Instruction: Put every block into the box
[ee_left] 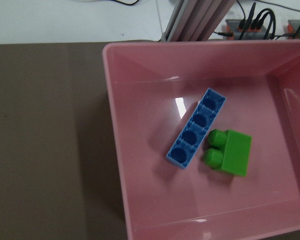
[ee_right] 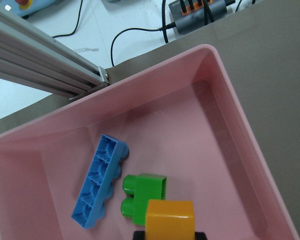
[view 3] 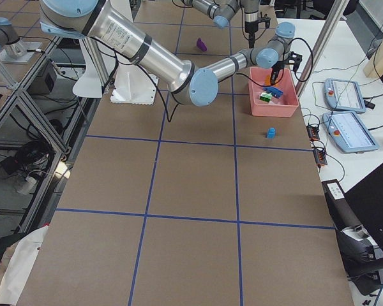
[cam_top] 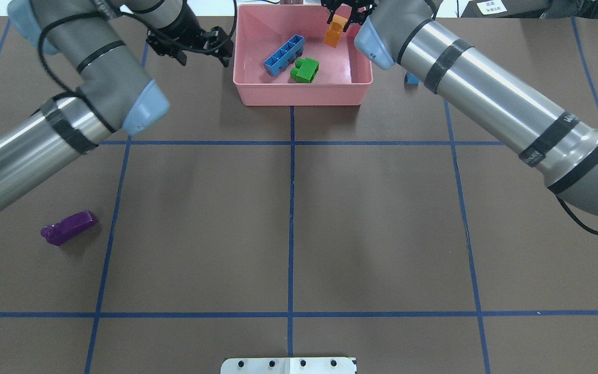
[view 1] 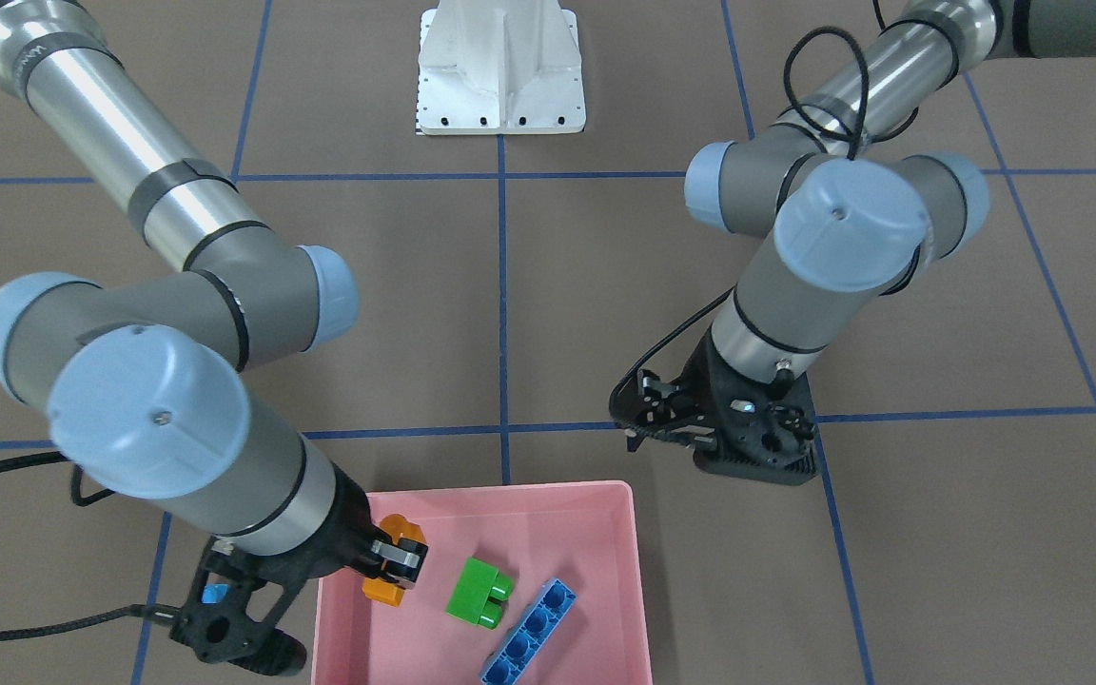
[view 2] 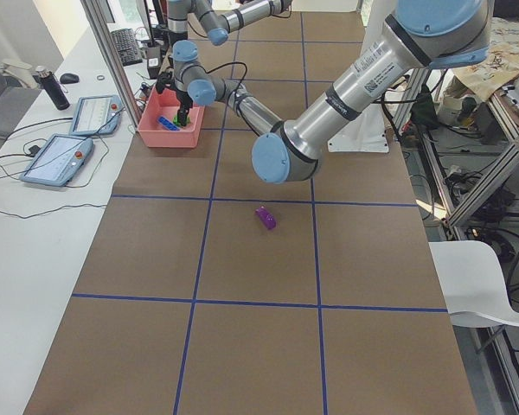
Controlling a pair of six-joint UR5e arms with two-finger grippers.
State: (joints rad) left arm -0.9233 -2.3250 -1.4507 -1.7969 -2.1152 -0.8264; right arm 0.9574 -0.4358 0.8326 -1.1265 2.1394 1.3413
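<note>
Right gripper [cam_top: 341, 19] pinches the orange sloped brick [cam_top: 334, 34] by its flat sides — likely light, hard, slippery; left gripper [cam_top: 221, 48] is spread.

A white base plate [view 1: 500, 76] stands on the brown table [view 1: 605, 285] crossed by blue tape lines [view 1: 502, 285].

The pale pink box [cam_top: 301, 95] is holding the long blue bar [cam_top: 283, 54] and the green brick [cam_top: 305, 70], lying just beside each other. The right pincer [view 1: 392, 561] is gripping the orange sloped brick [cam_top: 335, 34] over the box. The purple bar [cam_top: 68, 227] and the tiny blue cube [cam_top: 411, 79] are lying on the counter [cam_top: 200, 208].
</note>
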